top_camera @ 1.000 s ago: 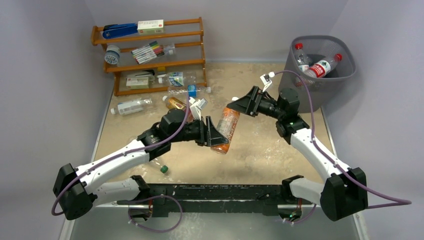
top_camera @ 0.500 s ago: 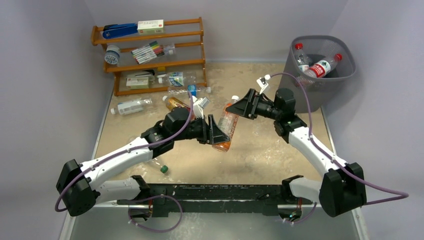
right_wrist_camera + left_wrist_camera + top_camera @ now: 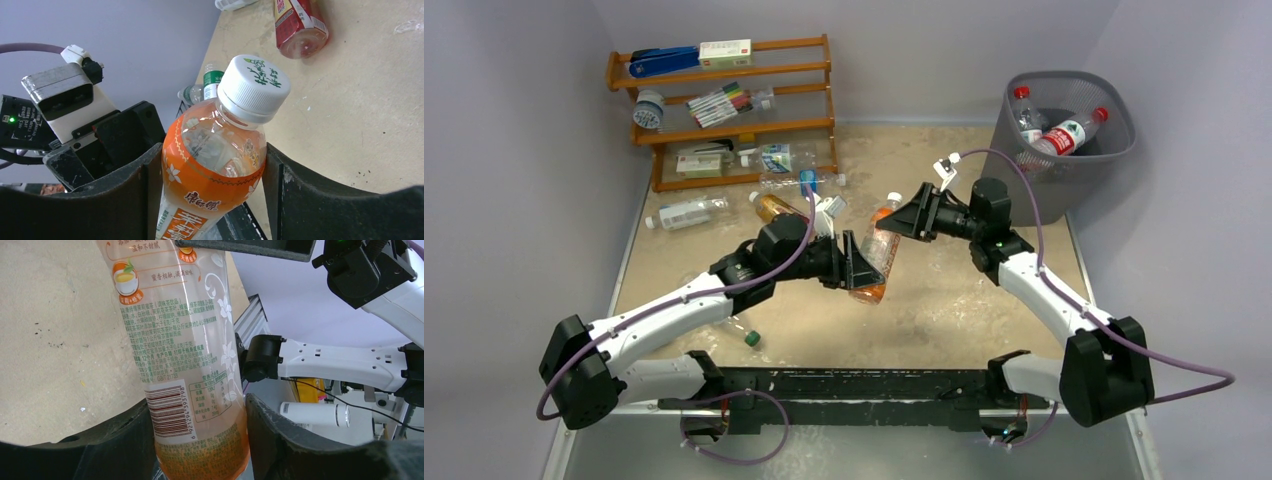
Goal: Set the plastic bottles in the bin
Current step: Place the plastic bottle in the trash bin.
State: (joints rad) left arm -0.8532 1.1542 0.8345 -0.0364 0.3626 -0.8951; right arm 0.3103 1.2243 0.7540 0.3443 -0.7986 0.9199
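An orange-labelled plastic bottle with a white cap hangs tilted above the middle of the table, held between both arms. My left gripper is shut on its lower, orange-filled end, with a finger pressed against each side. My right gripper sits around the bottle's shoulder just under the cap, and both fingers touch the plastic. The bin stands at the back right, well behind the right gripper, with two red-capped bottles lying in it.
More bottles lie at the back left of the table: a white-labelled one, an amber one and a clear one. A green-capped bottle lies under my left forearm. The wooden shelf rack holds markers and a stapler.
My right gripper moved down onto the top of the bottle and its jaws closed in on it. My left gripper kept its hold and kept the bottle at about the same height.
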